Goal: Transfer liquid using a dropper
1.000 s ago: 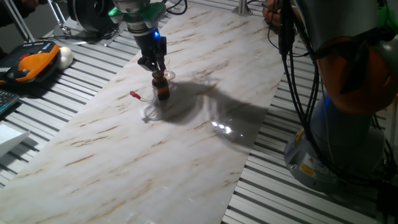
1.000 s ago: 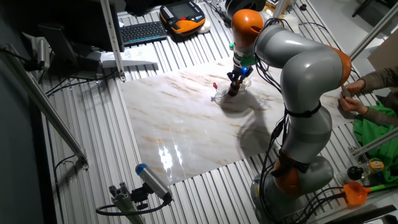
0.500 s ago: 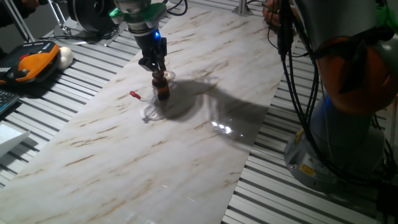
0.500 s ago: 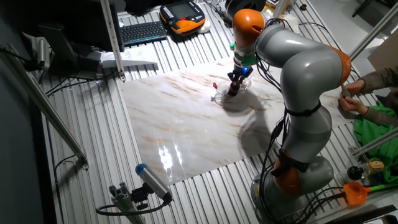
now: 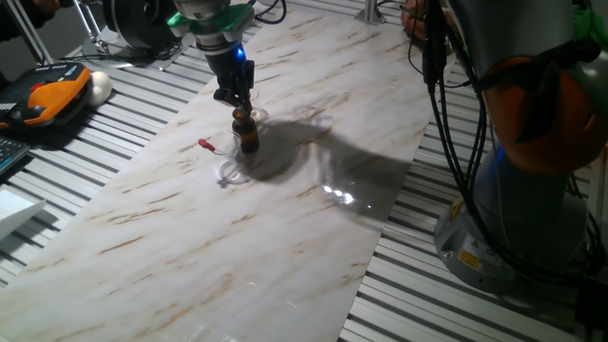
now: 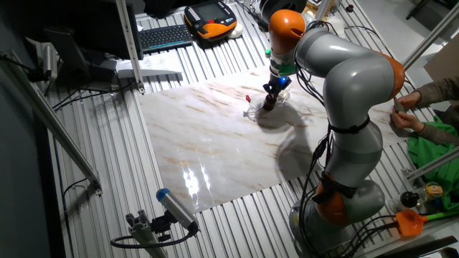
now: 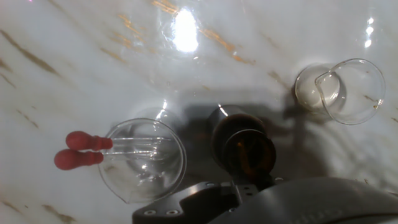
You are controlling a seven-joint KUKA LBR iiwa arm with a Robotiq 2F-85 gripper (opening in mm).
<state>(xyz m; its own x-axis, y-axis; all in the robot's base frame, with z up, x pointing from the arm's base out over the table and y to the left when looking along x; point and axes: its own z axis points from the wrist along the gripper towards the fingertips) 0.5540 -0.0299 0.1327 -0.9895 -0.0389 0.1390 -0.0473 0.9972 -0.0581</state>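
Two look-alike droppers with red bulbs lie side by side in the hand view, the upper dropper point(image 7: 84, 140) and its twin point(image 7: 69, 160). Their clear tips rest across a small glass beaker point(image 7: 163, 186). In the fixed views a red bulb point(image 5: 203, 144) point(image 6: 247, 98) shows left of the amber bottle point(image 5: 248, 135) point(image 6: 269, 103) point(image 7: 245, 146), which stands upright with its mouth open. My gripper point(image 5: 237, 98) point(image 6: 273, 88) hangs directly over the bottle's neck. Its fingers look close together, but their tips are hidden in the hand view.
A small glass beaker point(image 7: 339, 90) point(image 5: 257, 116) stands just beyond the bottle. The droppers' beaker point(image 5: 231, 172) sits on the marble board point(image 5: 285, 218). An orange pendant point(image 5: 52, 95) and a keyboard point(image 6: 163, 36) lie off the board. A person's hands point(image 6: 401, 115) are at the right.
My gripper has stayed in place over the bottle. Bottle, droppers and glassware have not moved.
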